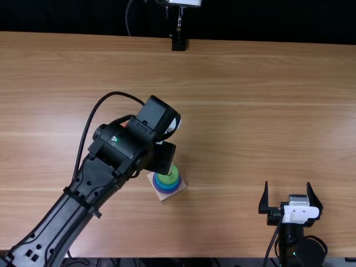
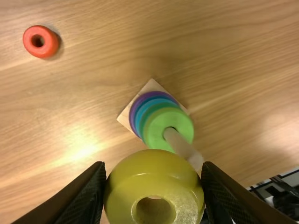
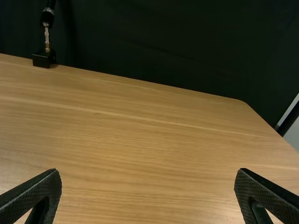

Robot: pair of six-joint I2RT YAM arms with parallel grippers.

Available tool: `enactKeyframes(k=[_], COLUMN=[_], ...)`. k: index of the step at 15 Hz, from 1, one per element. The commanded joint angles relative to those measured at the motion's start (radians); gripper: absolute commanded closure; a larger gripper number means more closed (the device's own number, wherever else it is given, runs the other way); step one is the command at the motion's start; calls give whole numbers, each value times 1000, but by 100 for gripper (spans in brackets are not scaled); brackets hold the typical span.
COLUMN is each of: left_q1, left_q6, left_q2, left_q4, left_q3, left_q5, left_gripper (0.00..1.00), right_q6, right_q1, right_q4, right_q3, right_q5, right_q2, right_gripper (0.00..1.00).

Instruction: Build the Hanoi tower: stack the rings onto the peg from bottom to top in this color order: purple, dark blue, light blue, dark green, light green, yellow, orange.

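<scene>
Yellow ring [image 2: 154,175] between fingers [image 2: 91,193] of left gripper [image 1: 161,158]

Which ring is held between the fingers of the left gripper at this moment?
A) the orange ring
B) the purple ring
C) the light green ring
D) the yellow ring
D: the left wrist view shows the yellow ring clamped between the fingers of the left gripper, above the peg's stack.

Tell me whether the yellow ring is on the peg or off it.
Off: the left jaws hold the yellow ring, and the peg stands outside its hole.
</scene>
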Motion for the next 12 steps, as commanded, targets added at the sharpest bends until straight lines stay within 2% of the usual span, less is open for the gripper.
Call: enactKeyframes(k=[1,5,8,12], left_q1=[-18,-47,-58,-71], left_q6=[-33,-33,-57,-59], left_q2=[22,61,66,92], left_q4=[-1,-1,9,14], left_q3=[35,36,35,49], left_q5=[-4,-4,-4,-4], left_gripper=[100,100,100,100], right_q6=[-3,-3,-3,-3], right_q1=[-10,-10,-10,-10], right_q4=[-8,-8,-8,-8], right_q3=[-17,-17,-17,-17], right_q5=[12,12,12,12], right_q2=[-12,-12,-12,-12], right_gripper=[0,0,0,0])
